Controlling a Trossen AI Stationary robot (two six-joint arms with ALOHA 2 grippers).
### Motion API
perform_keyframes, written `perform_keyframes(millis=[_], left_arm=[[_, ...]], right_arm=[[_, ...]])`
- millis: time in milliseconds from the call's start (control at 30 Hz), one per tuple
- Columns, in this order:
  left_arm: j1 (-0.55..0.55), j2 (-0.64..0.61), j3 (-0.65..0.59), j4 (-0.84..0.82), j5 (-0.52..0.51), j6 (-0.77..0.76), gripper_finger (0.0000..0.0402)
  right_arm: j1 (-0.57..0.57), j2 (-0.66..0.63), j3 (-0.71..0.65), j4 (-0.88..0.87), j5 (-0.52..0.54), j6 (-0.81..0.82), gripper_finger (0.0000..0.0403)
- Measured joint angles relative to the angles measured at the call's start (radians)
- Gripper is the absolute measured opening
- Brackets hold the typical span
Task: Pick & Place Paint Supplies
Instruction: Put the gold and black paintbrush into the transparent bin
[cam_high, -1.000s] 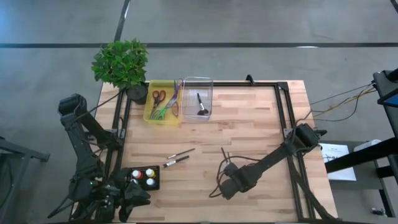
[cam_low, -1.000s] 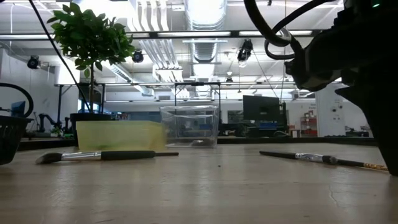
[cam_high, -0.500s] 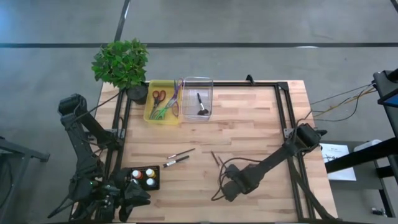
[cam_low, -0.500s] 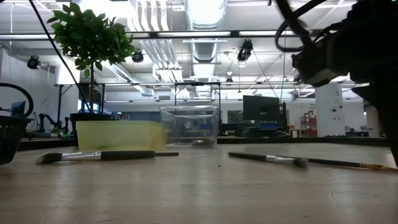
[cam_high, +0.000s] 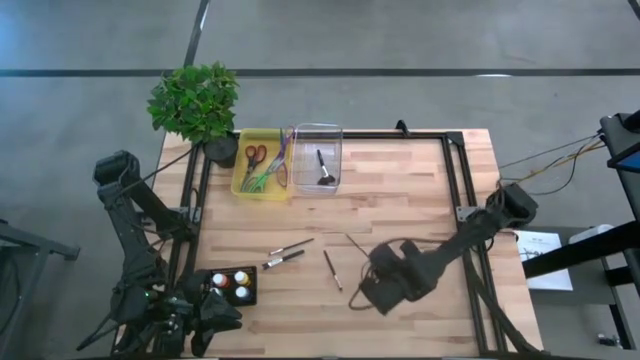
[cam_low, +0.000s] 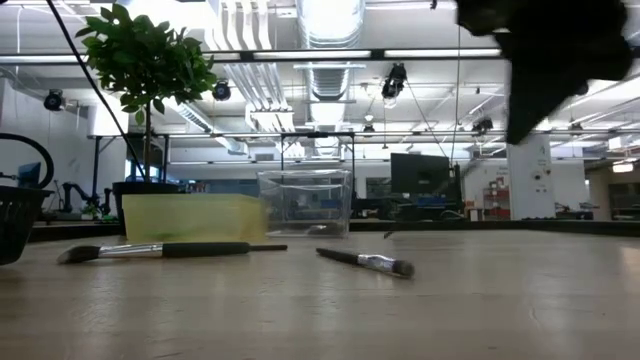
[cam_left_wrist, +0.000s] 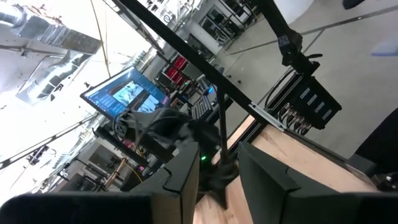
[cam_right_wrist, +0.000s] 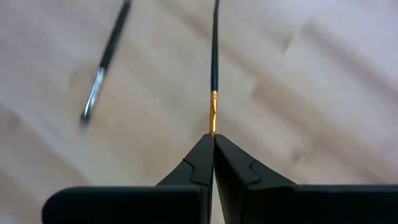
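My right gripper (cam_high: 374, 262) (cam_right_wrist: 213, 142) is over the table's middle, shut on a thin dark brush with a gold ferrule (cam_high: 357, 243). In the low view this gripper (cam_low: 520, 125) hangs high above the tabletop. A second brush with a silver ferrule (cam_high: 332, 270) (cam_low: 365, 262) (cam_right_wrist: 104, 62) lies flat on the wood to its left. Two more brushes (cam_high: 288, 253) lie farther left, one seen as a long dark brush (cam_low: 165, 250). Small paint bottles (cam_high: 231, 284) stand in a black holder. My left gripper (cam_left_wrist: 219, 180) is parked open at the near-left corner (cam_high: 195, 318). My right gripper pinches the thin brush at its gold-ferrule end (cam_right_wrist: 212, 127), only at the fingertips (cam_right_wrist: 202, 155). The fingers lie along the brush, slanting down toward the far-left. The handle (cam_right_wrist: 215, 43) sticks straight out past the tips; whether its far end touches the table, I cannot tell.
A clear box (cam_high: 318, 158) with a brush inside and a yellow tray (cam_high: 262, 163) holding scissors sit at the far edge, beside a potted plant (cam_high: 195, 102). A black frame (cam_high: 455, 180) runs along the table's sides. Bare wood lies right of the gripper.
My right gripper has risen from the tabletop and shifted toward the right and far side, having closed on the thin brush. The silver-ferrule brush has moved toward the table's left and near side and now lies apart from the gripper.
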Motion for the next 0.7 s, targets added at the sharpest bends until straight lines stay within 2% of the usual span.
perform_keyframes(millis=[167,433,700], left_arm=[[0.0,0.0,0.0,0.0,0.0,-0.004,0.0116],[0.0,0.0,0.0,-0.003,0.0,-0.004,0.0116],[0.0,0.0,0.0,-0.003,0.0,-0.004,0.0116]], right_arm=[[-0.08,-0.07,0.001,0.002,0.114,-0.122,0.0008],[-0.178,-0.105,0.008,0.003,0.164,-0.261,0.0008],[-0.222,-0.124,0.13,0.005,0.255,-0.413,0.0008]])
